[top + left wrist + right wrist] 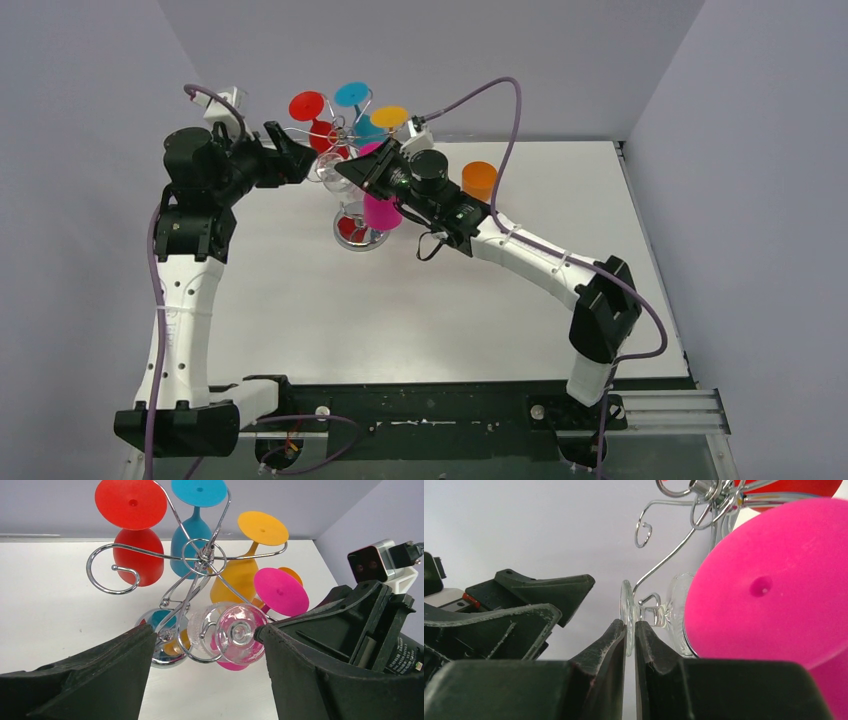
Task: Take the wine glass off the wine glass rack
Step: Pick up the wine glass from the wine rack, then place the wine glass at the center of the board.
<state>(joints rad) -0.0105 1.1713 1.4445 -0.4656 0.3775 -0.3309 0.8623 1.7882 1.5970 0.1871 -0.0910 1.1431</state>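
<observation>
The clear wine glass (235,635) hangs on a curled arm of the rack (202,557). The right gripper (629,630) pinches the rim of the glass's foot. The left gripper (205,635) is spread wide, with the glass just beyond its fingertips.

This is a robotics lab test cell. The left arm (180,300) and right arm (545,262) are bolted to a dark rail (430,412) at the edge of a plain white surface (400,320). Bare lilac-grey walls (80,90) box it in, purple cables (512,110) loop overhead, and a wine glass rack (357,237) stands on it.
</observation>
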